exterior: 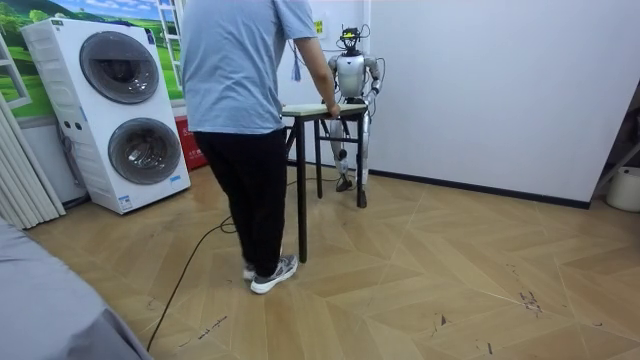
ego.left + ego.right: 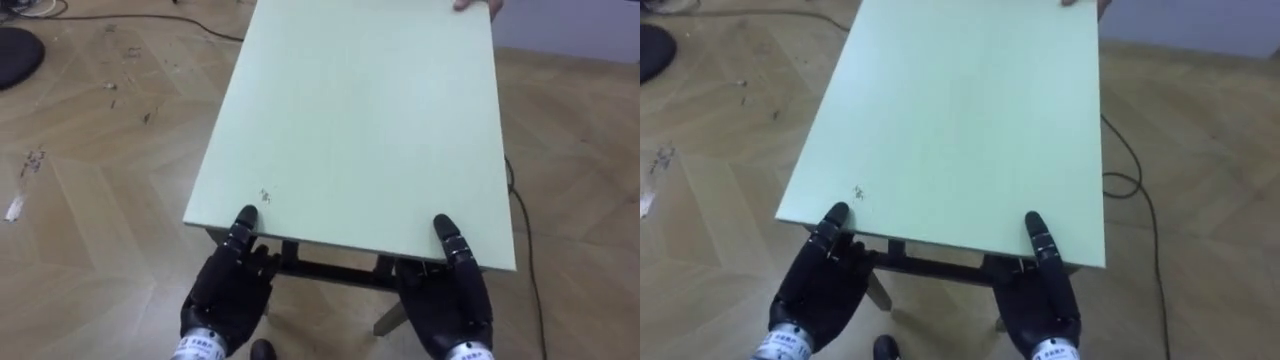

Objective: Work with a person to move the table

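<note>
Table [image 2: 350, 120] edge sits pinched in left hand [image 2: 228, 295] and right hand [image 2: 450, 300], thumbs on top; person [image 1: 240, 100] grips far end, sharing the load.

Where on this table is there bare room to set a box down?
Nearly the whole table is bare, from the near edge to the person's hand at the far right corner. It is crowded only along the near edge, where the left hand and right hand clamp it.
</note>
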Controlling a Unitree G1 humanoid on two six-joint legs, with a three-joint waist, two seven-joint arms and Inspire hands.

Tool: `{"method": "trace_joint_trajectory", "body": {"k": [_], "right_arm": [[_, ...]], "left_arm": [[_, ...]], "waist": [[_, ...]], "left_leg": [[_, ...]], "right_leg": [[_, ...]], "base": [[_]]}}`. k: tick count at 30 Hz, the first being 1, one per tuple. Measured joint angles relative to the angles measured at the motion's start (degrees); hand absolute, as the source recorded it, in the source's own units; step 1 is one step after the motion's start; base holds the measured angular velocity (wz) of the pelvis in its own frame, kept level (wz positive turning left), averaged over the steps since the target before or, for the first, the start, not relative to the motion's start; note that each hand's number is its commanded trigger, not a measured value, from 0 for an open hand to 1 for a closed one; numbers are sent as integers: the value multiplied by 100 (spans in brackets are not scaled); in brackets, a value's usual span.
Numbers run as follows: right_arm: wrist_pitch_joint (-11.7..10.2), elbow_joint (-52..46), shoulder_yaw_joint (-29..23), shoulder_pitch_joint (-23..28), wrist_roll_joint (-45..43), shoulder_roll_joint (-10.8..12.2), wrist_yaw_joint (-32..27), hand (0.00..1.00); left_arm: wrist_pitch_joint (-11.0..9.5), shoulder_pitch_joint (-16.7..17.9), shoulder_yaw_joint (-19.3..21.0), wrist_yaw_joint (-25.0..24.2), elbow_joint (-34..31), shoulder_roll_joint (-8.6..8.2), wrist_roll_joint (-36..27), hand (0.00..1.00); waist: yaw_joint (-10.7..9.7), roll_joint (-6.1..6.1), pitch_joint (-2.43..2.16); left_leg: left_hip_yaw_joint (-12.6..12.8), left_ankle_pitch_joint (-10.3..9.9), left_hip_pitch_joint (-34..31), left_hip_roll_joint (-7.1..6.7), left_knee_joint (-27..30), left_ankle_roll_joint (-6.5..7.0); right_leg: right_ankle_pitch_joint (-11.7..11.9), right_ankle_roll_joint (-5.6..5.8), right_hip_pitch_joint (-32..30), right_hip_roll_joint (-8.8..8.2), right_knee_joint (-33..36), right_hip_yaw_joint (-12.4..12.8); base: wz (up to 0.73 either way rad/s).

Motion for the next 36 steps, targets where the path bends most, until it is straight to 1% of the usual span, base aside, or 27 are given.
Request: {"method": "trace_joint_trajectory", "body": {"k": [1,3,5,8,10,11,12,13,15,17,19,20,21,22,23,24,25,26,28,29,30,31,32,33,34,35,36], "right_arm": [[-11,0,0,-2,-23,-9,0,100],[-75,0,-20,-1,-110,9,0,100],[-157,-8,-26,-24,-222,12,0,100],[-235,-14,15,-85,-248,2,0,100],[-232,-17,-8,-156,-248,2,-1,100],[-244,-17,-7,-191,-248,15,-5,100],[-246,-17,-7,-184,-254,17,-15,100],[-246,-19,-7,-178,-254,17,-14,100],[-247,-33,-23,-211,-262,38,-12,100],[-239,-32,-44,-258,-262,67,-11,100],[-290,-32,-90,-264,-253,123,-11,100],[-304,-31,-152,-244,-253,133,-10,100],[-288,-26,-172,-222,-268,165,-9,100],[-263,-18,-168,-203,-301,194,-1,100],[-225,-5,-169,-161,-336,253,41,100],[-206,12,-170,-158,-340,251,59,100],[-187,28,-172,-157,-339,241,59,100],[-153,63,-182,-120,-339,255,60,100],[-97,68,-205,-66,-338,270,59,100],[-65,69,-214,-64,-338,270,59,100],[-21,69,-240,-81,-339,244,59,100],[-17,69,-254,-84,-338,237,59,100],[-12,69,-264,-60,-338,247,59,100],[-16,67,-309,56,-335,268,103,100],[-30,66,-315,134,-309,286,145,100],[-62,66,-313,240,-261,270,222,100],[-58,73,-289,259,-213,244,223,100]], "left_arm": [[7,12,-1,0,1,-24,-4,100],[19,83,-1,1,2,-164,-2,100],[40,93,-2,1,-3,-220,-2,100],[41,79,0,1,-8,-272,-1,100],[40,47,45,-1,-42,-263,13,100],[40,-5,53,9,-44,-257,14,100],[41,-5,57,21,-41,-245,13,100],[41,-4,54,22,-43,-247,12,100],[39,-62,55,22,-79,-258,27,100],[46,-161,32,61,-74,-260,33,100],[32,-330,-40,159,-33,-262,63,100],[6,-465,-91,181,57,-273,65,100],[-49,-510,-107,177,129,-302,64,100],[-116,-492,-131,162,151,-301,54,100],[-150,-477,-128,93,223,-283,22,100],[-143,-477,-105,86,272,-314,23,100],[-139,-477,-103,80,299,-316,27,100],[-134,-479,-100,48,359,-305,28,100],[-134,-449,-93,30,372,-293,24,100],[-132,-424,-96,30,377,-316,26,100],[-130,-405,-98,30,381,-349,25,100],[-125,-403,-100,30,381,-368,26,100],[-123,-405,-102,31,381,-372,26,100],[-68,-413,-117,54,382,-369,68,100],[-57,-404,-148,55,381,-365,71,100],[-59,-405,-229,54,378,-326,88,100],[-68,-380,-240,41,377,-293,126,100]], "waist": [[6,35,16],[-39,197,35],[-129,316,35],[-316,499,16],[-442,536,11],[-576,531,15],[-671,527,16],[-695,537,14],[-774,597,21],[-766,636,39],[-769,638,40],[-781,614,51],[-795,562,80],[-792,554,72],[-804,545,42],[-801,595,58],[-804,604,59],[-845,588,54],[-888,466,52],[-919,439,51],[-942,434,50],[-975,427,49],[-1092,381,49],[-1232,348,50],[-1270,322,35],[-1279,280,19],[-1216,244,10]], "left_leg": [[-17,-218,56,-5,254,-15],[-98,-903,334,24,1158,-73],[-143,-1221,611,31,1744,-135],[-336,-1385,1335,-5,1903,-236],[-512,-1435,1755,-38,1659,-308],[-664,-1599,1865,-152,1189,-423],[-791,-1624,2000,-256,708,-406],[-857,-1617,2100,-291,446,-408],[-1040,-1684,2310,-266,-242,-438],[-1002,-1825,2335,-206,-592,-398],[-892,-1896,2408,-330,-1018,-356],[-923,-1884,2455,-448,-1205,-240],[-1010,-1859,2473,-575,-1246,-89],[-1096,-1885,2440,-639,-1208,-38],[-1170,-1924,2261,-742,-1014,18],[-1174,-1913,2180,-794,-962,35],[-1164,-1905,2144,-821,-967,51],[-1146,-1873,2143,-873,-986,107],[-1139,-1808,2129,-1016,-981,214],[-1073,-1757,2083,-1082,-962,291],[-1003,-1681,2011,-1113,-959,375],[-983,-1643,1953,-1143,-951,422],[-783,-1558,1863,-1170,-929,477],[-466,-1506,1857,-1126,-950,477],[-342,-1454,1870,-1111,-1001,474],[-170,-1368,1896,-1106,-1108,469],[-4,-1313,1924,-1102,-1171,462]], "right_leg": [[21,-22,-6,-10,10,-17],[89,-90,-50,2,37,-61],[140,-123,-156,15,79,-86],[230,-141,-372,86,157,-164],[253,-161,-554,121,318,-213],[283,-155,-661,100,431,-271],[480,-187,-706,93,427,-283],[636,-214,-726,120,406,-293],[1204,-363,-909,187,257,-382],[1308,-365,-1058,169,335,-426],[1356,-303,-1277,69,530,-452],[1402,-248,-1422,-63,708,-467],[1380,-70,-1704,-184,945,-476],[1451,60,-1721,-140,696,-395],[1632,-115,-1557,-158,156,-285],[1896,-184,-1550,-200,23,-319],[2024,-232,-1567,-232,24,-352],[2215,-231,-1554,-268,13,-352],[2368,-122,-1553,-349,-41,-220],[2595,38,-1537,-379,-185,-94],[2883,294,-1531,-395,-392,73],[3000,414,-1520,-395,-497,221],[2885,538,-1490,-457,-451,478],[2133,644,-1481,-658,229,477],[1766,678,-1447,-743,654,477],[1218,660,-1259,-824,1187,517],[830,737,-991,-831,1331,606]], "base": [[-18],[-6],[9],[13],[14],[38],[35],[19],[3],[3],[14],[4],[-7],[-9],[-4],[0],[4],[9],[5],[-9],[-7],[24],[73],[86],[79],[29],[0]]}}
